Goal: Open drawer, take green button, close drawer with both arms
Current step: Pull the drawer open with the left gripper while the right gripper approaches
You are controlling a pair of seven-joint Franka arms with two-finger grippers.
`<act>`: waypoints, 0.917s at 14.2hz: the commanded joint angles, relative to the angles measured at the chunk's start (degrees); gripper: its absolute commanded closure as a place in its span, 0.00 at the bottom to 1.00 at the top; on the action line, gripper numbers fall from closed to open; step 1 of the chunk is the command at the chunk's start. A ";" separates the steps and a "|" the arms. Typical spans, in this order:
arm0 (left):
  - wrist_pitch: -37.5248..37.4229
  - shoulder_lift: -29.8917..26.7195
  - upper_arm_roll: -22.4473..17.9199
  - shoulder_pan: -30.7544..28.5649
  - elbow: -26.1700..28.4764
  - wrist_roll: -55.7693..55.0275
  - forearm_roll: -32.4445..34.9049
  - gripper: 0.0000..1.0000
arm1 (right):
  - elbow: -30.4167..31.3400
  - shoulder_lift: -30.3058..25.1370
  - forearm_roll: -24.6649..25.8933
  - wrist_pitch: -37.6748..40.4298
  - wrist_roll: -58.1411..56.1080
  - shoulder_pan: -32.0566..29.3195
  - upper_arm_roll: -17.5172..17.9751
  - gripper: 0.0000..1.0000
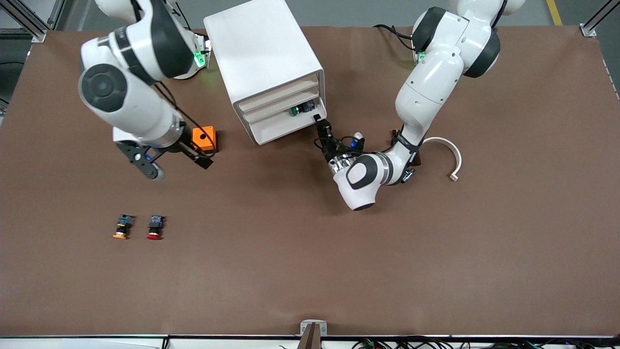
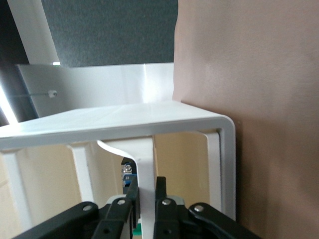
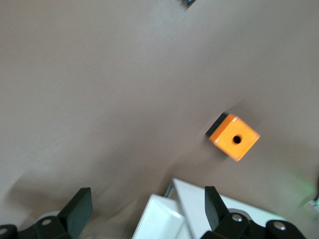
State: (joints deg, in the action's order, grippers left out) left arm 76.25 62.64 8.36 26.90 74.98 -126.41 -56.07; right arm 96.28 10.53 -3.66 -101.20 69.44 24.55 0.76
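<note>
Your left gripper (image 2: 144, 199) is clamped on the drawer (image 1: 286, 125) front, so pulling exposes the button (image 1: 296, 110) (lying just past the fingers). Your right gripper (image 1: 177, 162) is moving wide open high above the table near the orange box (image 1: 203, 138), free to fetch it.

1. We see a plain brown counter (image 1: 310, 271).
2. We see a white cabinet (image 1: 264, 53) and a green-capped button (image 1: 296, 110).
3. We see an orange box (image 1: 203, 138), and yellow-capped (image 1: 122, 227) and red-capped (image 1: 155, 228) buttons.
</note>
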 commanded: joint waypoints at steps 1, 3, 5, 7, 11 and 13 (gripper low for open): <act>0.39 0.29 -0.27 -2.02 -0.45 0.38 -2.81 0.88 | 2.94 0.89 0.32 -6.35 8.93 6.36 -0.67 0.00; 1.62 0.73 -0.36 -4.39 -0.45 0.38 -5.26 0.88 | 3.47 2.38 1.02 -9.27 14.29 9.97 -0.67 0.00; 3.11 0.99 -0.36 -6.15 -0.45 0.29 -6.50 0.87 | 3.38 4.14 2.77 -11.29 20.09 13.49 -0.67 0.00; 3.82 1.43 -0.36 -7.29 -0.54 0.38 -6.94 0.87 | 3.38 6.34 4.09 -13.31 25.46 17.17 -0.67 0.00; 3.82 1.34 -0.45 -9.23 -0.72 0.47 -6.94 0.87 | 3.21 10.99 6.73 -18.06 37.50 23.60 -0.67 0.00; 3.82 1.34 -0.45 -9.84 -0.72 0.47 -7.03 0.87 | 2.86 12.67 6.82 -19.82 41.28 25.71 -0.76 0.00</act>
State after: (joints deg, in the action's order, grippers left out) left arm 78.85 63.27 7.74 17.82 75.11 -126.41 -61.66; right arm 99.94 21.78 1.69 -119.80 106.39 48.21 0.76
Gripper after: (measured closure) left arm 0.850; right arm 0.000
